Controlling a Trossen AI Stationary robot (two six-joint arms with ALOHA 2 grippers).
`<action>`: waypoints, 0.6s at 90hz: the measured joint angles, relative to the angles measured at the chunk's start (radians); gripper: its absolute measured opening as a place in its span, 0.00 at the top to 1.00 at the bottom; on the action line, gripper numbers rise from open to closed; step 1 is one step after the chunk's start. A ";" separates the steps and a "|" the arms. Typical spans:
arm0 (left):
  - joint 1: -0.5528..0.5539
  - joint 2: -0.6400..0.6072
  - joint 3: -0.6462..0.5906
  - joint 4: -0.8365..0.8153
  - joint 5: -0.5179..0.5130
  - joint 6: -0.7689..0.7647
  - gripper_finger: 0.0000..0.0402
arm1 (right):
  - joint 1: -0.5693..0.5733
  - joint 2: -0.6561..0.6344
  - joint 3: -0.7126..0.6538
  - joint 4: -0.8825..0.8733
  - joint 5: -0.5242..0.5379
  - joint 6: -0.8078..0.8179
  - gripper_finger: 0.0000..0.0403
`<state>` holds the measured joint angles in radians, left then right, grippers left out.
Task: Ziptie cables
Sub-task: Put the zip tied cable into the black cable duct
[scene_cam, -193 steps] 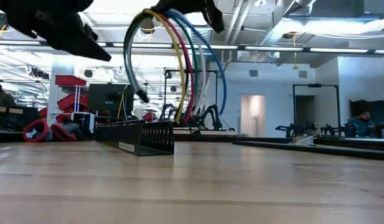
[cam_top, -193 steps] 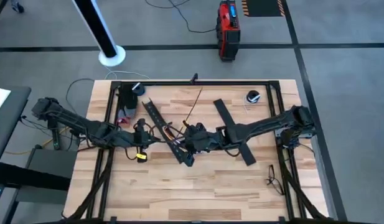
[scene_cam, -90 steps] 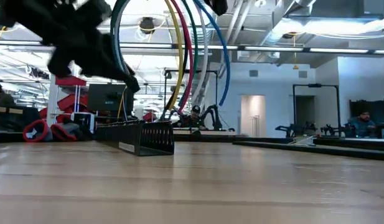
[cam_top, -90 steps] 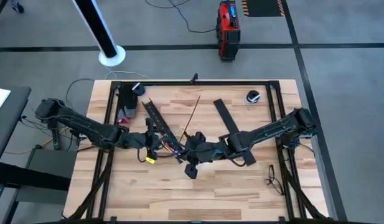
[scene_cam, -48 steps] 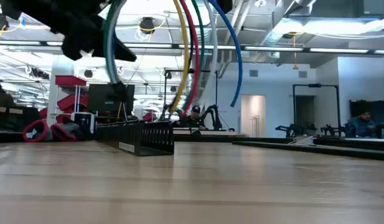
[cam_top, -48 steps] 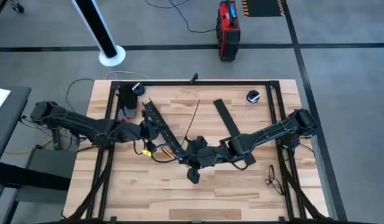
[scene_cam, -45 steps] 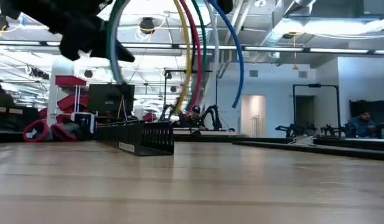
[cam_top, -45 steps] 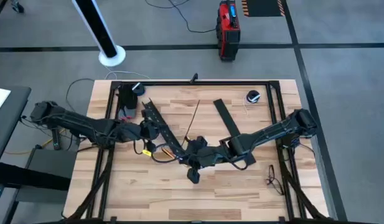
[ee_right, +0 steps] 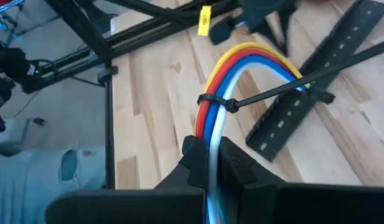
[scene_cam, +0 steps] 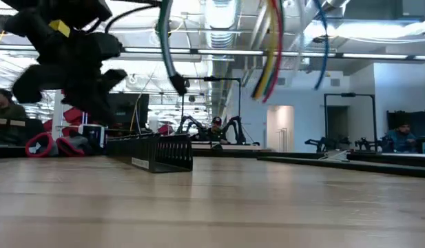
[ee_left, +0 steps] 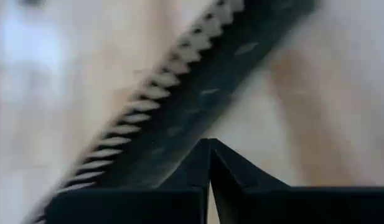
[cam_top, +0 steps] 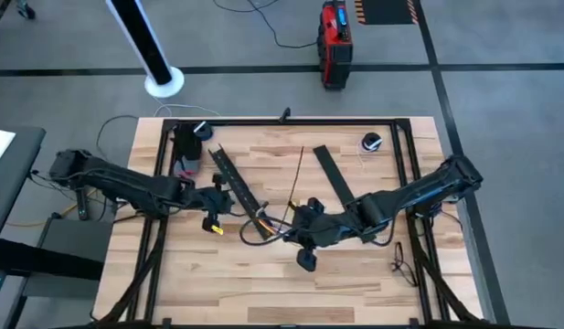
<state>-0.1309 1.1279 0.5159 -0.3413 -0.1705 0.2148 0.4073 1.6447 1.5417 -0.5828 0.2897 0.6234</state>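
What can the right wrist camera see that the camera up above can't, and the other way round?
Only the right wrist view shows the black zip tie cinched around the cables; from above, only its tail shows. Only the high view shows the whole table, the left gripper beside the slotted channel, and the flat black strip. Both show the right gripper shut on the cables.

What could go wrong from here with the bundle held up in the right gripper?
1. The right gripper pinches the cables partway along; both ends hang in the air and could swing or slip.
2. The zip tie has a long black tail sticking out toward the slotted channel; it may snag there.
3. The left gripper, fingers shut, sits just over that channel and could knock it.
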 joint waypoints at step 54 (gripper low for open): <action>0.009 0.512 0.170 0.383 0.035 0.042 1.00 | 0.002 -0.008 0.000 -0.127 -0.001 0.008 1.00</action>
<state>-0.1222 1.6396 0.6859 0.0422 -0.1360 0.2564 0.4094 1.6367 1.5417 -0.7097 0.2890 0.6312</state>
